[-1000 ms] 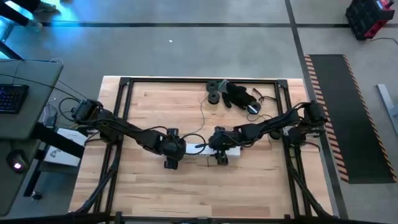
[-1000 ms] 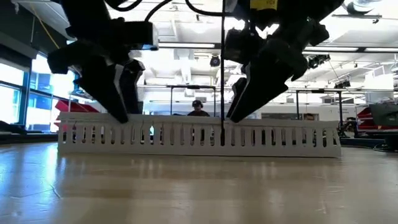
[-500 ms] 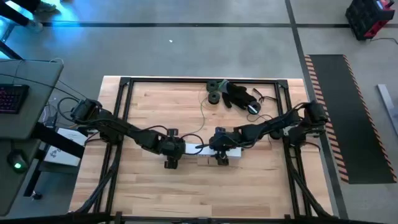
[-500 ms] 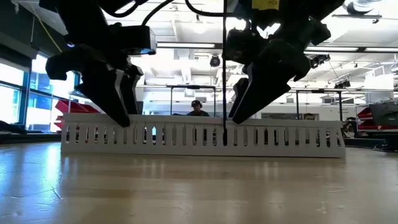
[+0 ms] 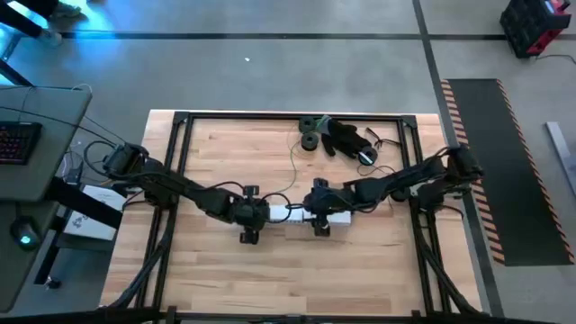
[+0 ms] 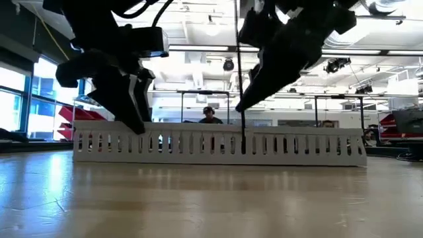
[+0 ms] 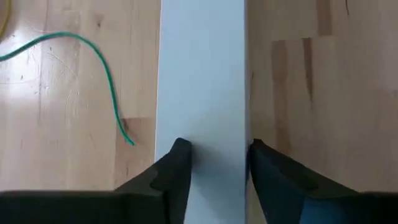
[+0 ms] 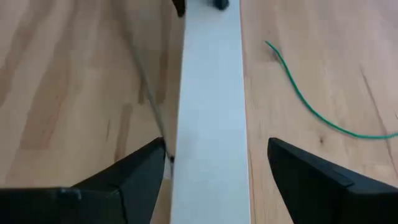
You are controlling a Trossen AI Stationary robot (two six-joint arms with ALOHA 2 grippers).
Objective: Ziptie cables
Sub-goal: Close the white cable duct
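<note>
Duct (image 7: 202, 81) long axis 12–6 between left gripper (image 7: 214, 163) fingers, pinched; right gripper (image 8: 214, 163) fingers spread wide, straddling; green wire seen.

Right end effector (image 6: 254, 99) now higher, open astride white duct (image 6: 218, 143).

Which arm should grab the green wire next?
Right, likely. The right hand is open and clear of the duct; the left hand clamps the duct. The green wire lies loose beside it.
</note>
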